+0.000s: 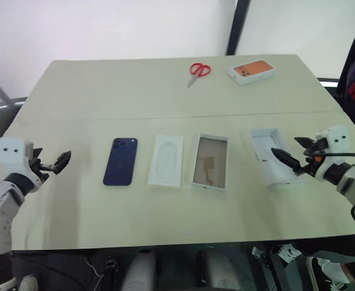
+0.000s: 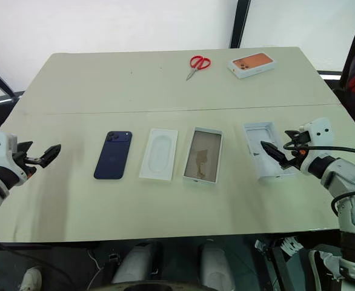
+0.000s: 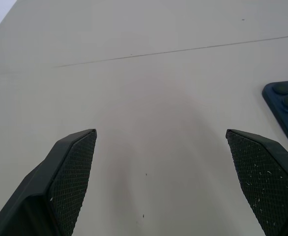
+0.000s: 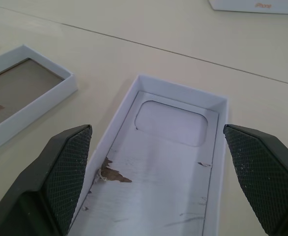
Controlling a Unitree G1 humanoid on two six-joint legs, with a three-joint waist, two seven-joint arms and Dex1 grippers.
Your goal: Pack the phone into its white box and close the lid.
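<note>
Both sets of fingers stood spread wide, empty. The phone [image 1: 120, 161] lay mid-bench, long axis toward the far edge, nearest the left gripper [image 1: 55, 163]; the right gripper [image 1: 294, 159] hovered over the lid [image 1: 272, 155], with the white box [image 1: 211, 162] between.

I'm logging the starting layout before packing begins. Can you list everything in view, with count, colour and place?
table: one, pale beige, under everything.
phone: one, dark navy, back up, leftmost in the near row.
insert: one, white, right of the phone.
white box: one, white with tan floor, right of the insert.
lid: one, white, inside up, rightmost in the row.
scissors: one pair, red handles, far side.
orange-topped box: one, far right.
left gripper: one, black, open, left of the phone.
right gripper: one, black, open, over the lid.
</note>
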